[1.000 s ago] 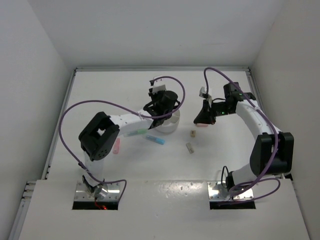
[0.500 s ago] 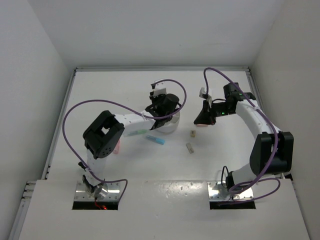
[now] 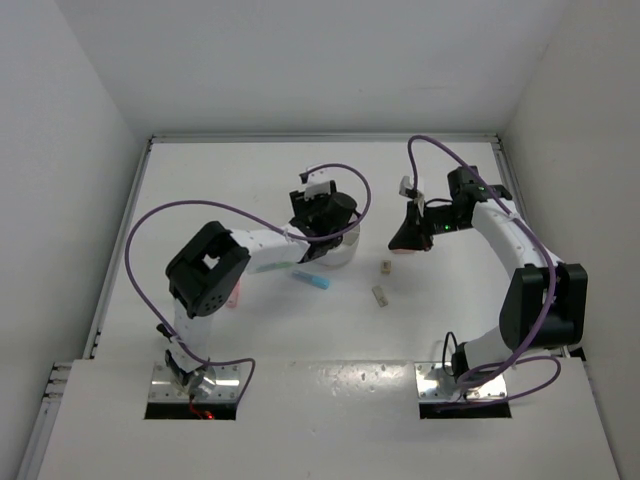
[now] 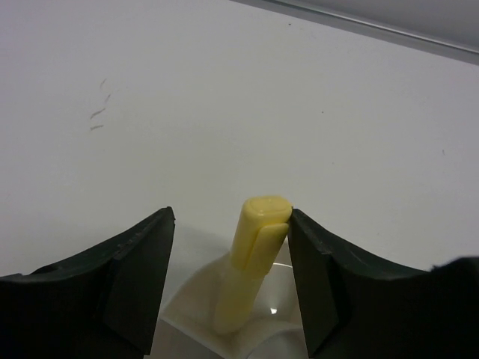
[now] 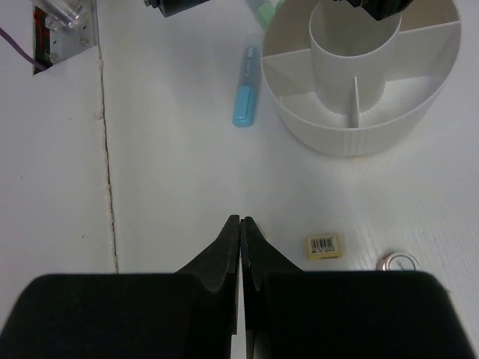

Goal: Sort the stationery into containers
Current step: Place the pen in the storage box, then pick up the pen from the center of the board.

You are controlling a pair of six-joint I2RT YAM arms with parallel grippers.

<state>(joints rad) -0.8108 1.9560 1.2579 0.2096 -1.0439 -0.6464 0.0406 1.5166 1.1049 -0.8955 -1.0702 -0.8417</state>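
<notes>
The white round organiser (image 3: 338, 247) stands mid-table, and my left gripper (image 3: 322, 214) hovers over it. In the left wrist view a yellow marker (image 4: 253, 254) stands upright in a white compartment (image 4: 191, 295) between the open jaws of my left gripper (image 4: 230, 215). Its cap leans on the right finger (image 4: 322, 277) and is clear of the left one. My right gripper (image 5: 240, 219) is shut and empty, well above the table right of the organiser (image 5: 359, 90). A light blue marker (image 5: 245, 97) and a tan eraser (image 5: 323, 244) lie loose.
A green marker (image 3: 272, 267) and a pink marker (image 3: 234, 293) lie left of the organiser, partly under the left arm. Two small erasers (image 3: 385, 267) (image 3: 379, 295) lie on the table between the arms. A small round metallic object (image 5: 400, 262) lies beside the right gripper.
The left jaws have opened and let go of the yellow marker, which now stands in the organiser. The left arm's elbow shifted slightly. The right arm has not moved.
</notes>
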